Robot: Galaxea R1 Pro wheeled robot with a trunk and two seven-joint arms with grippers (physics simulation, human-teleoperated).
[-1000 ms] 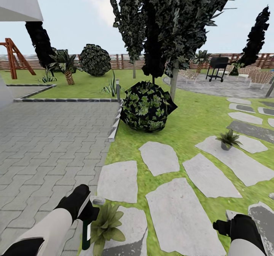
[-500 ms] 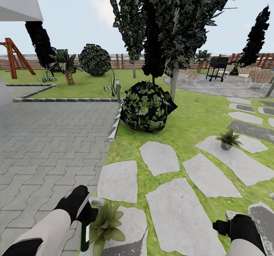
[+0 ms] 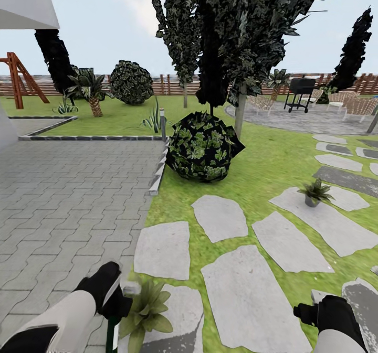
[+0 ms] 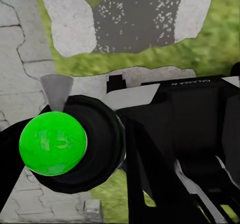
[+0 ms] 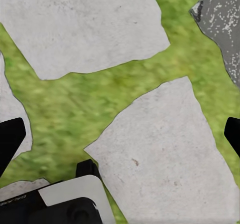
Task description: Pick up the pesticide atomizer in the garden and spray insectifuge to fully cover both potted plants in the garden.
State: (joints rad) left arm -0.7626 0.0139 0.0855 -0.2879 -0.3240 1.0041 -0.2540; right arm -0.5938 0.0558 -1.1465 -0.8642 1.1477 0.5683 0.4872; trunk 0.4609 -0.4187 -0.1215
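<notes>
My left gripper (image 3: pixel 116 296) is shut on the pesticide atomizer (image 3: pixel 111 335), whose dark green body hangs below the hand with its pale trigger head (image 3: pixel 131 288) at the top. In the left wrist view the atomizer (image 4: pixel 52 143) shows end-on as a bright green disc. Right beside it, a potted plant (image 3: pixel 144 311) of olive leaves sits on a stepping stone, touching the trigger head in the picture. A second potted plant (image 3: pixel 315 191) stands far off at the right on another stone. My right gripper (image 3: pixel 308 312) hovers low at the right, open (image 5: pixel 120 136) over stone and grass.
Grey paving (image 3: pixel 63 201) lies on the left and lawn with stepping stones (image 3: pixel 247 295) ahead. A big dark round bush (image 3: pixel 202 147) and a tree trunk (image 3: pixel 240 111) stand in the middle distance. A fence (image 3: pixel 168 84), a barbecue (image 3: pixel 300 93) and chairs are far back.
My left hand has sunk a little, towards the picture's lower left, carrying the atomizer down beside the near plant. The right arm and the camera have stayed still.
</notes>
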